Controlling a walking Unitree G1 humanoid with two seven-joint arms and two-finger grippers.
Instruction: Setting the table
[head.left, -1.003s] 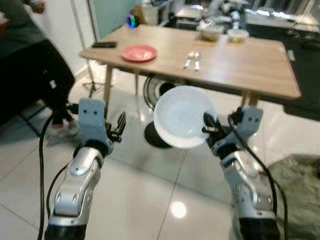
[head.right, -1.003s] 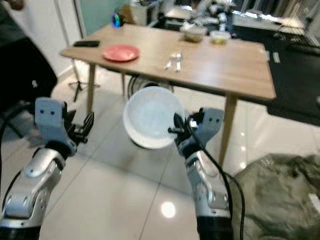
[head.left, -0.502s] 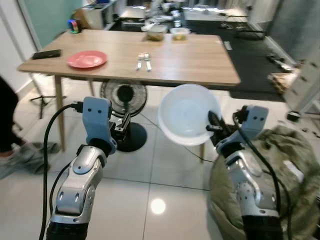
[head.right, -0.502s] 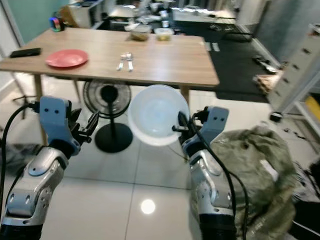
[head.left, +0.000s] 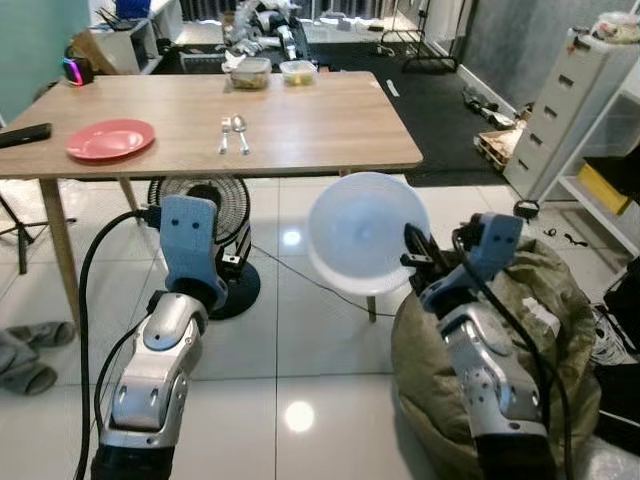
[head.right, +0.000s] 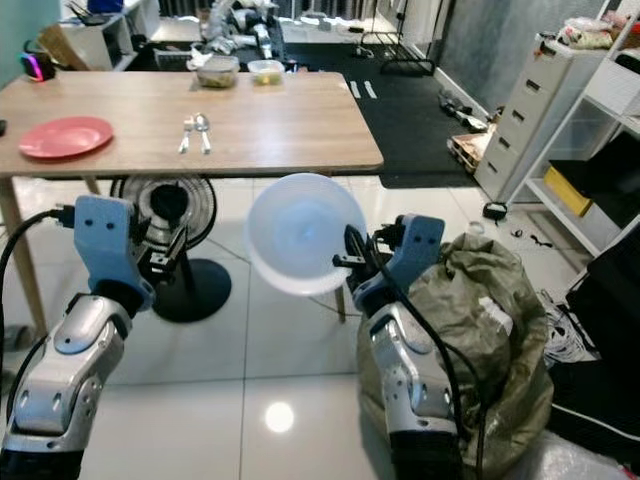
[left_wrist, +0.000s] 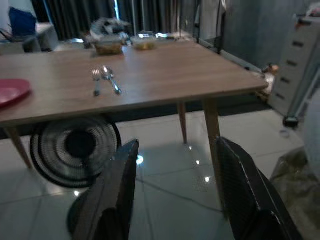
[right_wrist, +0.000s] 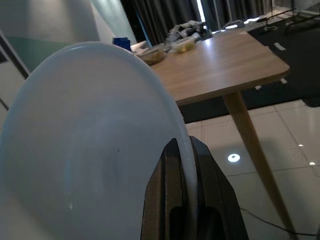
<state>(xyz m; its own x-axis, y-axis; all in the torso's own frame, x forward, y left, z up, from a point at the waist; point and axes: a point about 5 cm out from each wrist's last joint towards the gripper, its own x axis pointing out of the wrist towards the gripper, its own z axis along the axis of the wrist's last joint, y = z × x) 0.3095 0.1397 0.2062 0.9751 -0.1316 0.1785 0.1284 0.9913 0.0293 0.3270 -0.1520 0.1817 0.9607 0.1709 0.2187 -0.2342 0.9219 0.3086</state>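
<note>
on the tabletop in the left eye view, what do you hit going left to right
black phone → red plate → fork → spoon → then bare wood to the table right edge. The two food containers at the far edge sit behind the cutlery, so I leave them out.

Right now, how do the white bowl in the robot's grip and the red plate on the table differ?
The white bowl is held on edge in the air, the right gripper pinching its rim; the red plate lies flat on the wooden table, untouched. The white bowl hangs over the floor, short of the table's near edge; the red plate sits toward the table's left end, left of the fork and spoon. Both are round and carry nothing.
</note>
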